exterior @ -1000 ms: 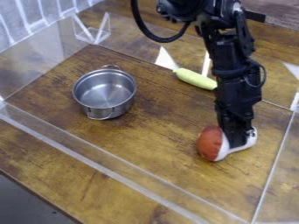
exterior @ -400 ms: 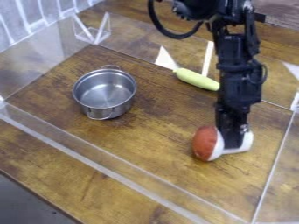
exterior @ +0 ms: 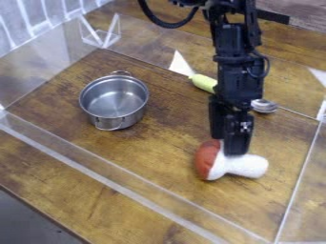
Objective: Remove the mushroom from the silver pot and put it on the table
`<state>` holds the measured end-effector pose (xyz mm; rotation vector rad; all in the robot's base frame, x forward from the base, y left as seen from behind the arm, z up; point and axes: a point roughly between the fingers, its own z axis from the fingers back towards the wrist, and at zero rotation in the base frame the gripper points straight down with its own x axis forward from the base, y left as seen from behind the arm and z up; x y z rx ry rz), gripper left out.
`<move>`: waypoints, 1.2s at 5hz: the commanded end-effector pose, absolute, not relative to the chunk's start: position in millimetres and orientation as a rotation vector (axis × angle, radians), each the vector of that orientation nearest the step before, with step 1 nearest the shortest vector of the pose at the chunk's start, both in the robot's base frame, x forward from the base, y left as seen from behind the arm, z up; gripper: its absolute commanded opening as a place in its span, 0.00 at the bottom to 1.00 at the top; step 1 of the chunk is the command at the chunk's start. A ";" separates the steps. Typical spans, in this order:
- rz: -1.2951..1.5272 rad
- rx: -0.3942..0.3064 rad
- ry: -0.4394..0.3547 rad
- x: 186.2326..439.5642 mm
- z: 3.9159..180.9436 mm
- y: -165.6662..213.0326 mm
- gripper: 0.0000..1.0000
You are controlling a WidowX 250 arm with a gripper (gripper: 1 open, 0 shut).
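Mushroom point(exterior: 224, 163) lies on its side on the table point(exterior: 76, 152) at lower right of the frame, just beneath the gripper point(exterior: 234, 145), whose fingers stand apart and hold nothing, well right of the silver pot point(exterior: 114, 101).

Mushroom out of the pot, on the table

The mushroom point(exterior: 227, 162) lies on the table point(exterior: 76, 143), right of and nearer than the silver pot point(exterior: 114, 101); a vegetable toy point(exterior: 205, 83) lies farther back

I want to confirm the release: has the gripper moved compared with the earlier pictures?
Yes. The gripper has lifted off the mushroom and shifted left, toward the silver pot.
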<state>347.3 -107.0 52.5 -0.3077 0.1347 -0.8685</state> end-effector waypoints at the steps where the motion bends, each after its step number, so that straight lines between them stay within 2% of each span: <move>1: -0.871 -0.272 0.020 361.1 94.2 -96.6 0.00; 3: -0.920 -0.261 0.025 358.1 104.8 -99.5 0.00; 4: -0.948 -0.261 0.028 356.3 106.7 -101.7 1.00; 6: -1.112 -0.260 0.048 350.5 102.1 -97.4 1.00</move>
